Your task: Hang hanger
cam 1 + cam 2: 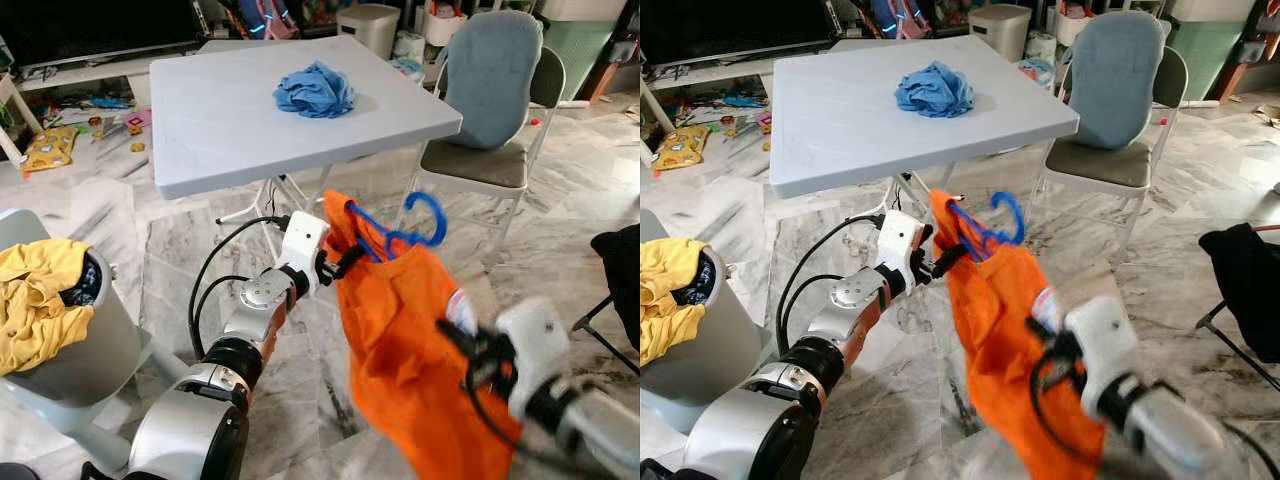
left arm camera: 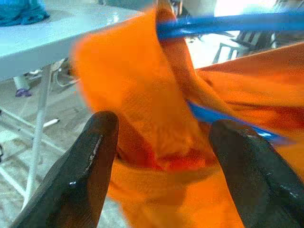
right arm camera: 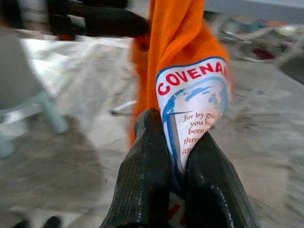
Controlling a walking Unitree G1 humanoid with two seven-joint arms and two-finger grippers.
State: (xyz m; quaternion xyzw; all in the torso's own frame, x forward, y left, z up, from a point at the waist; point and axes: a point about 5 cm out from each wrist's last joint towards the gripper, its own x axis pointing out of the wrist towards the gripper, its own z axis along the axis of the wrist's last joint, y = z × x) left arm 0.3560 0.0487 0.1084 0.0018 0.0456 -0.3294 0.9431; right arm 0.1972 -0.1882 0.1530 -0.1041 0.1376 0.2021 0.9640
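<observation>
We see a blue hanger (image 1: 405,232) with its hook upright, threaded into an orange shirt (image 1: 410,340). The shirt hangs in mid-air below and in front of the surface (image 1: 220,130), its white printed patch (image 3: 192,102) facing sideways.

A cloth (image 1: 315,89) lies on the table (image 1: 220,130), which stands ahead of the robot. A chair (image 1: 490,120) is positioned to the right of the table. A bin (image 1: 70,350) holding clothes (image 1: 35,300) stands at the near left. A shirt on a hanger (image 1: 395,232) is suspended between the left gripper (image 1: 345,262) and the right gripper (image 1: 455,335), before the table.
</observation>
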